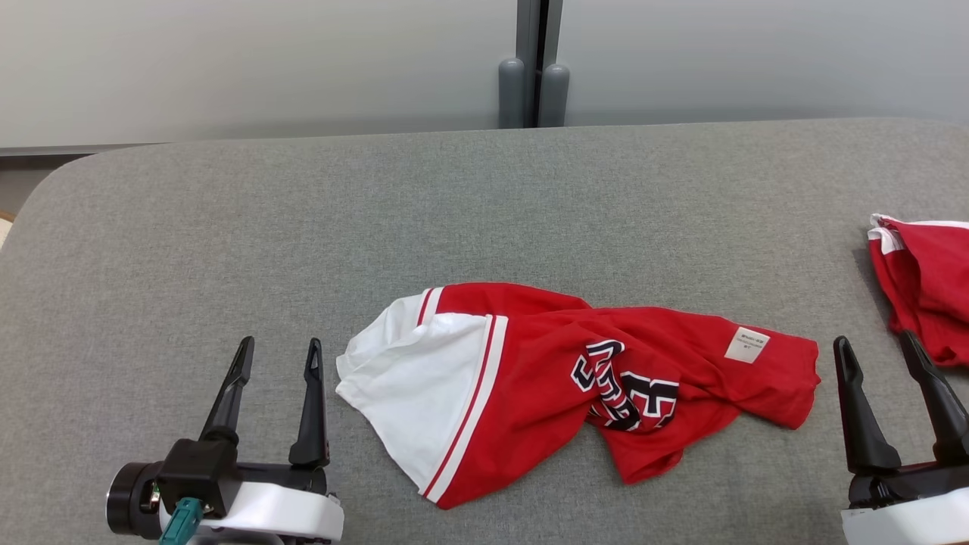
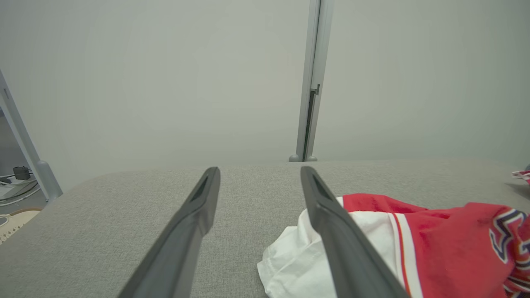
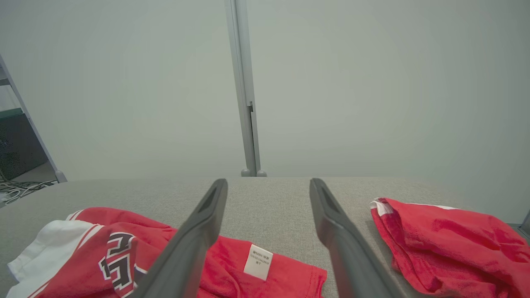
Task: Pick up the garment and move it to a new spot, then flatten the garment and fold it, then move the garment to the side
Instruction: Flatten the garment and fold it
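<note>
A crumpled red garment (image 1: 560, 378) with a white sleeve, dark lettering and a small white label lies on the grey table near its front middle. It shows at the lower right of the left wrist view (image 2: 439, 244) and lower left of the right wrist view (image 3: 232, 265). My left gripper (image 1: 278, 356) stands open just left of the white sleeve, nothing between its fingers (image 2: 258, 171). On the other side, my right gripper (image 1: 878, 344) is open too, just right of the garment's labelled end (image 3: 269, 182), holding nothing.
A second red cloth (image 1: 927, 288) lies bunched at the table's right edge, close behind my right gripper (image 3: 447, 244). The grey padded table (image 1: 303, 227) has rounded corners and ends at a pale wall with a vertical post (image 1: 534, 68).
</note>
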You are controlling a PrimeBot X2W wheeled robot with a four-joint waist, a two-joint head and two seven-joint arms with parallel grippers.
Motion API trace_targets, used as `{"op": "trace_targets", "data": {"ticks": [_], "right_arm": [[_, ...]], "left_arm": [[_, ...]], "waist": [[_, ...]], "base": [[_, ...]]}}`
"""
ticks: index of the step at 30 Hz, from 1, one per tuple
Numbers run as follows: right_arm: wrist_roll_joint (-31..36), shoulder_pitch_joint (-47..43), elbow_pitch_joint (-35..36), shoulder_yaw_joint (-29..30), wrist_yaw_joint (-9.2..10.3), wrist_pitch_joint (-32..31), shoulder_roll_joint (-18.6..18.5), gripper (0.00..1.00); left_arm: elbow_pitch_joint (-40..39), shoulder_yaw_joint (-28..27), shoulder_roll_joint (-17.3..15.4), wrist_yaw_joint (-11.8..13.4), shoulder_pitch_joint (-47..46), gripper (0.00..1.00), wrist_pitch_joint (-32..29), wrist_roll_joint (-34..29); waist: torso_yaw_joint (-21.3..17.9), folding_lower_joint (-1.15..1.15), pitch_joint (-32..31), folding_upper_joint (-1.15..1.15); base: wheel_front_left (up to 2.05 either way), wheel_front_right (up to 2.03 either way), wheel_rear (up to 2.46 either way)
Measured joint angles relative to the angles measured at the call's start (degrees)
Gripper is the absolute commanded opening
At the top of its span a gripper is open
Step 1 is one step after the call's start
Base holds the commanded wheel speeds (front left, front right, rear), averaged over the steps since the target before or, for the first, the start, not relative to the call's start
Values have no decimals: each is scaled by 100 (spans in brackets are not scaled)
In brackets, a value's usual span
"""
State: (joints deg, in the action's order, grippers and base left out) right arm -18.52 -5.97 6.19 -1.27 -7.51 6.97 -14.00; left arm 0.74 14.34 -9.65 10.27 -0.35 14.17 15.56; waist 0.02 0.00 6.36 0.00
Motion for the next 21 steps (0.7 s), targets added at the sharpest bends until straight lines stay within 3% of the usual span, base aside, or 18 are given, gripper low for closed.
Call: {"op": "trace_targets", "data": {"ticks": [16, 21], "right_arm": [[-10, -4, 59, 7, 0, -38, -13, 100], [-32, 77, 68, -68, 0, -44, -14, 100]], "left_arm": [[-98, 153, -35, 29, -14, 100, -134, 9], [76, 333, -24, -224, -321, 100, -530, 155]], "waist": [[12, 0, 121, 0], [-29, 0, 288, 0]], "base": [[0, 0, 0], [0, 0, 0]]}}
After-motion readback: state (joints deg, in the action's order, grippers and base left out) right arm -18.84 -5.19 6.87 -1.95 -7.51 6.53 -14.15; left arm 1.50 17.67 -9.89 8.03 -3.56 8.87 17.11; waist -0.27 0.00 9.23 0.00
